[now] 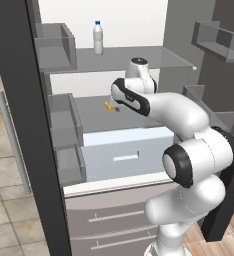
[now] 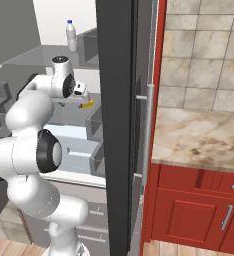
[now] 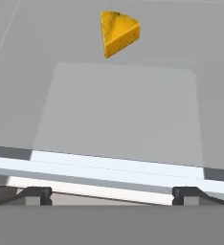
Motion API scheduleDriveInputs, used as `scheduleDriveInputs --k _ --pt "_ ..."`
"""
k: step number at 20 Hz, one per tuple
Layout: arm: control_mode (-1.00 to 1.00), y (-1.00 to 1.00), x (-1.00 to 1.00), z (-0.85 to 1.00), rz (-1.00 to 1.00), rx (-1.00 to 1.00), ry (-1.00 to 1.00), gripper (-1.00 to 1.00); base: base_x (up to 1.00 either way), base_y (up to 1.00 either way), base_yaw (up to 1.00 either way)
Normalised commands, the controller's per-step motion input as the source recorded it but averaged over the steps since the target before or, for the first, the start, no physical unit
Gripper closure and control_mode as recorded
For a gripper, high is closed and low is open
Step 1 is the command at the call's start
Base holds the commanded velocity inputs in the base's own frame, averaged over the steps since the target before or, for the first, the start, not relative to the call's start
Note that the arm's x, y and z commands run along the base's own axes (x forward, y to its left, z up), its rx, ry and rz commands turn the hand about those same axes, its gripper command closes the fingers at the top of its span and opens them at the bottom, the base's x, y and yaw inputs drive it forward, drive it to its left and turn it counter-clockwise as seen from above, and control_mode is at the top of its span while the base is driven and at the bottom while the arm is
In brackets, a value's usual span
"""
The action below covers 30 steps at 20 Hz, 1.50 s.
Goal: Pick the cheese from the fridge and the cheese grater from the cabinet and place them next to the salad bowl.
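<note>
Grey fridge shelf carries one yellow cheese wedge

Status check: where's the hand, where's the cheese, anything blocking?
Hand open, empty, at the fridge shelf edge. Small yellow-orange cheese wedge lies ahead on that shelf, untouched. Nothing between them.

Arm bent, reaching forward; claw spread wide, apparently holding nothing.

The white arm reaches into the open fridge, its hand just beside the small orange cheese on a grey shelf. A clear bottle stands on the shelf above. Red lower cupboards carry a marble tabletop.
</note>
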Motion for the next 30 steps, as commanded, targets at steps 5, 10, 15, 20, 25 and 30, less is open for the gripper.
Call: scheduleDriveInputs --k 5,10,15,20,25,30 --pt "-1.0 0.06 0.2 -0.22 0.0 0.0 -0.02 -1.0 0.0 0.0 0.0" --pt "-1.0 0.09 0.15 -0.17 0.0 0.0 -0.01 -1.0 0.0 0.0 0.0" --pt "-1.0 0.07 0.17 -0.05 -0.01 0.0 0.0 -1.0 0.0 0.0 0.0" --pt "-1.0 0.14 0.15 0.0 0.0 0.0 0.0 -1.0 0.0 0.0 0.0" --pt "-1.0 0.16 0.17 -0.01 0.0 0.0 0.0 -1.0 0.0 0.0 0.0" --pt "-1.0 -0.02 0.04 0.0 0.0 0.0 0.0 -1.0 0.0 0.0 0.0"
